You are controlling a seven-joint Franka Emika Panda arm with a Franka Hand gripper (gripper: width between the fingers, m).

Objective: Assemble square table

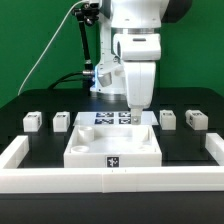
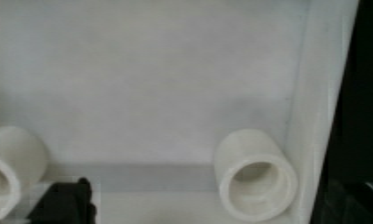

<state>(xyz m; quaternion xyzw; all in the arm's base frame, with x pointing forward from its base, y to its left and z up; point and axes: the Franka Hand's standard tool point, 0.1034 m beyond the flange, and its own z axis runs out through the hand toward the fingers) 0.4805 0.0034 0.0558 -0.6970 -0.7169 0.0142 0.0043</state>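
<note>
The square table top (image 1: 100, 143), a large white slab with raised edges, lies against the front border wall. Four small white legs lie on the black table: two at the exterior view's left (image 1: 33, 121) (image 1: 61, 120) and two at its right (image 1: 167, 118) (image 1: 194, 120). My gripper (image 1: 135, 106) points down just above the slab's far right part and holds nothing. In the wrist view the slab's white surface (image 2: 147, 90) fills the frame, with two round corner sockets (image 2: 254, 176) (image 2: 9, 178). Two dark fingers show. The gripper (image 2: 209, 204) looks open.
The marker board (image 1: 108, 118) lies flat just behind the slab. A low white border wall (image 1: 60, 171) runs along the front, with side pieces at the left (image 1: 17, 150) and right (image 1: 211, 150). The robot base and cables stand at the back.
</note>
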